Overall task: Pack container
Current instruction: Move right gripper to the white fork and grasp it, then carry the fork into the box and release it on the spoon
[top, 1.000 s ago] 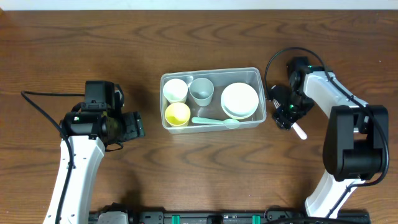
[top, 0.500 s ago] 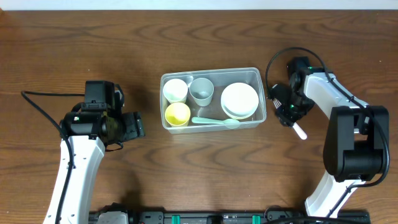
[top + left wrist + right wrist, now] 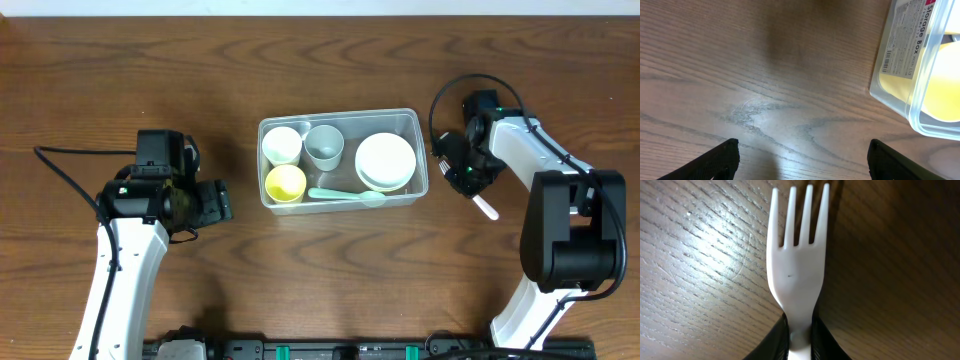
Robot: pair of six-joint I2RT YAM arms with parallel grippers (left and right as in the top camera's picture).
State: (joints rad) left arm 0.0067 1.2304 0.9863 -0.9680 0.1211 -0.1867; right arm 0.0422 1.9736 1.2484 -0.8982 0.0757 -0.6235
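The clear container [image 3: 421, 150] stands at the table's middle and holds a white cup [image 3: 282, 145], a grey cup [image 3: 324, 146], a yellow cup [image 3: 285, 183], stacked white bowls [image 3: 385, 161] and a pale green spoon [image 3: 345, 195]. Just right of it, my right gripper [image 3: 463, 178] is shut on a white plastic fork [image 3: 486, 208]. In the right wrist view the fork [image 3: 797, 275] sticks out past the gripper [image 3: 800, 336], which pinches its neck, tines pointing away over the wood. My left gripper [image 3: 222, 200] is open over bare table, left of the container [image 3: 900, 60].
Black cables run from both arms, one looping above the right gripper [image 3: 470, 88]. The brown wooden table [image 3: 330, 280] extends on all sides of the container. In the left wrist view the left gripper [image 3: 802, 150] has only wood grain between its fingers.
My right gripper has closed onto the fork's neck. The left arm and the container's contents have not moved.
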